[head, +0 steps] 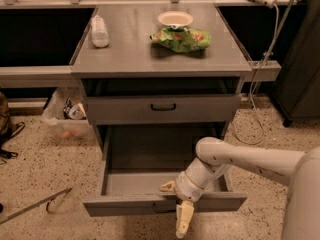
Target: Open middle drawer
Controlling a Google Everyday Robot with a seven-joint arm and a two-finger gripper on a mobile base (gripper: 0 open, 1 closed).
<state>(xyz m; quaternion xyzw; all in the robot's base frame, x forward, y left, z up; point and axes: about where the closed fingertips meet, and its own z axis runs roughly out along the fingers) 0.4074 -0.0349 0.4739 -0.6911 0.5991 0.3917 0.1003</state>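
Observation:
The middle drawer is pulled far out of the grey cabinet; its tray is bare and its flat front faces me near the floor. Its small black handle shows just under the front's top edge. My gripper sits at the front, right of the handle. One pale finger hangs down outside the front, and the other tip rests at the inner edge. The gripper looks open and holds nothing. The drawer above, with a black handle, is nearly shut.
On the cabinet top lie a white bottle, a white bowl and a green chip bag. A plastic bin stands left of the cabinet. A cable hangs at the right. A rod lies on the floor.

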